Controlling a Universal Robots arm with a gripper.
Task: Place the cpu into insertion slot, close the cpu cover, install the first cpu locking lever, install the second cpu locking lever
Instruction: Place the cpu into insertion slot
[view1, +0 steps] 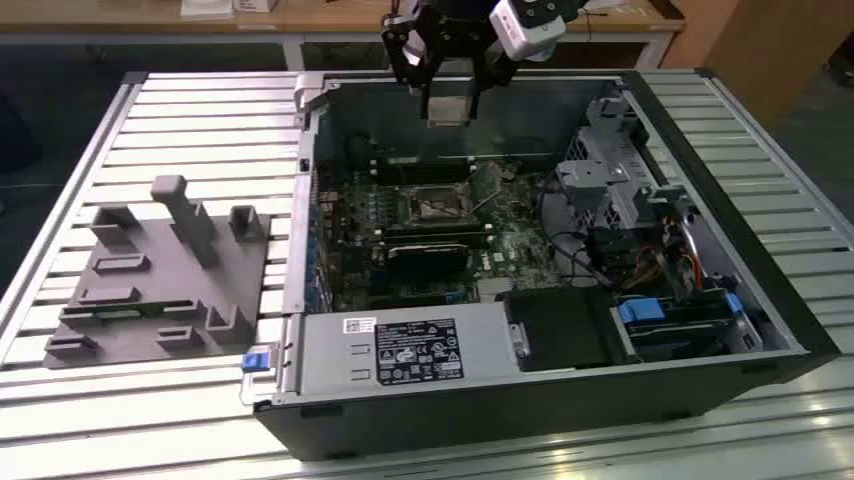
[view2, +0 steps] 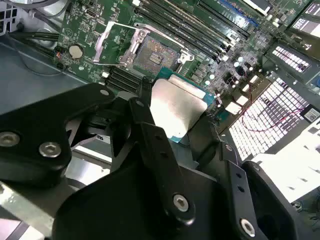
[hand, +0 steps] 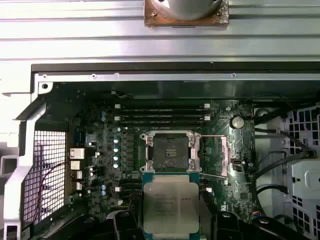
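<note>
Silvery cpu (hand: 170, 206) seemingly snug between black fingers (view2: 147, 130), well above insertion slot (hand: 170, 151).

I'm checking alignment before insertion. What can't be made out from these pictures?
The cpu underside: faces away in both wrist views.
Some cpu edges: covered by the tool in the second wrist view.
The insertion slot contacts: too small in the exterior view.
</note>
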